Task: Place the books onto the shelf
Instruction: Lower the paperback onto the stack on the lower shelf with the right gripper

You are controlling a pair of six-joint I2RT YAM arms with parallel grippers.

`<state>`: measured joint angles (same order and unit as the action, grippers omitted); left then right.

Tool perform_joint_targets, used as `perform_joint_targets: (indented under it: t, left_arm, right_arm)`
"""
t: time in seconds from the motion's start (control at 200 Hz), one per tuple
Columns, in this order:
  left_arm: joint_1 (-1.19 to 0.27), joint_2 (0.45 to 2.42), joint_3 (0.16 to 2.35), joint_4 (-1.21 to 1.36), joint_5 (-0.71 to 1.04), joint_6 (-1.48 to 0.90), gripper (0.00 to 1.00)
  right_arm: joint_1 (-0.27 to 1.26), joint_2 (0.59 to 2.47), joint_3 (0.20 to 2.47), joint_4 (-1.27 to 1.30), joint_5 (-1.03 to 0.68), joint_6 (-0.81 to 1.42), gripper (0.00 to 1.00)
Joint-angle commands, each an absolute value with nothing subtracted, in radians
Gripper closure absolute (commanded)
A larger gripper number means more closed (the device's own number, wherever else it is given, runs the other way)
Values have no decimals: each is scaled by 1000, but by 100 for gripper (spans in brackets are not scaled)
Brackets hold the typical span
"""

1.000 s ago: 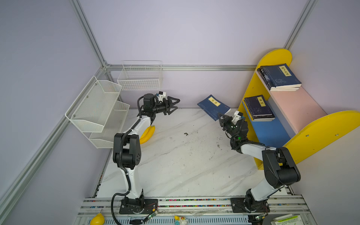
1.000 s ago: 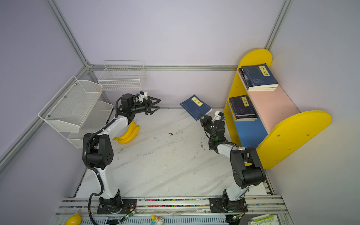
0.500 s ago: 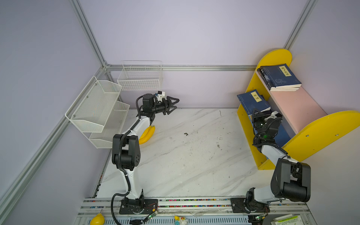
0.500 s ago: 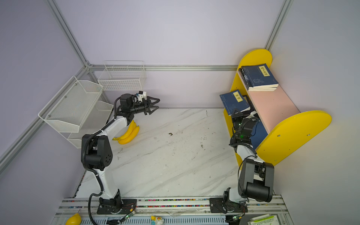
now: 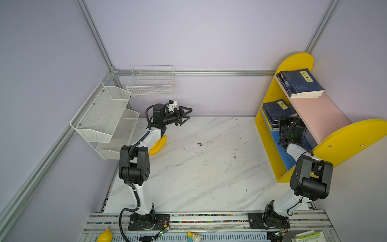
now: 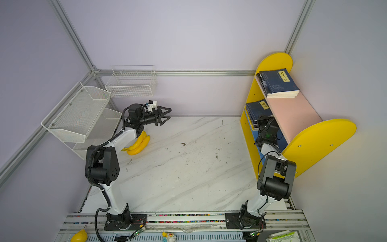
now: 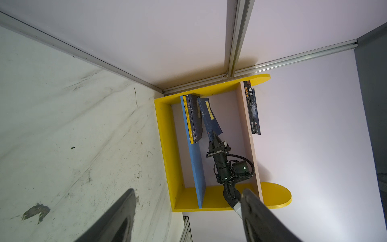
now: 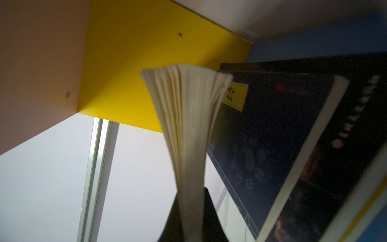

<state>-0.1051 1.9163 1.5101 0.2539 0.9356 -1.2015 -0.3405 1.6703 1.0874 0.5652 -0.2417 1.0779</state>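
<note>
Surroundings — a mesh rack (image 5: 104, 117) and a wire basket (image 5: 150, 83) hang on the left and rear walls, and bananas (image 6: 139, 144) lie on the bench (image 5: 199, 167) under the left arm. The left fingers (image 7: 119, 218) are spread wide and hold nothing, raised over the bench well apart from the shelf (image 5: 351, 136). The right arm reaches into the lower tier, between the blue board (image 7: 198, 167) and the pink board (image 5: 318, 113) overhead. The right fingers (image 7: 214, 137) are closed on one edge of the held book (image 7: 209, 117), navy with a yellow label. Beside it the lower stack (image 7: 193, 119) lies flat on the blue board at the far yellow panel. The upper stack (image 5: 301, 82) lies flat on the pink board. Held book — long axis along the board, label end toward the far panel, tilted, with the far end close to the lower stack and the clamped end lifted off it. In the right wrist view its pages (image 8: 188, 125) fan open. Whether it touches the stack cannot be told.
</note>
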Motion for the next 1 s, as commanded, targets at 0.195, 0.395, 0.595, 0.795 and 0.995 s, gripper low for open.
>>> perform_joint_targets:
  t: [0.195,0.395,0.595,0.795,0.995]
  left_arm:
    - [-97,1875,1482,337,938,-1243,23]
    - [-97,1879,1481,350,936,-1256,23]
    - [-97,1872,1468,351,924,-1258,23]
    - [-97,1872,1459,352,918,-1262,23]
    - [-97,1871,1448,358,913,-1269,23]
  right_arm:
    - [-358,1726,1174,605,-230,1038,98]
    - [-359,1783,1202,624,-237,1048,98]
    - [-358,1823,1218,626,-246,1049,97]
    - [-358,1847,1210,632,-255,1054,97]
    - [-359,1880,1222,635,-279,1061,97]
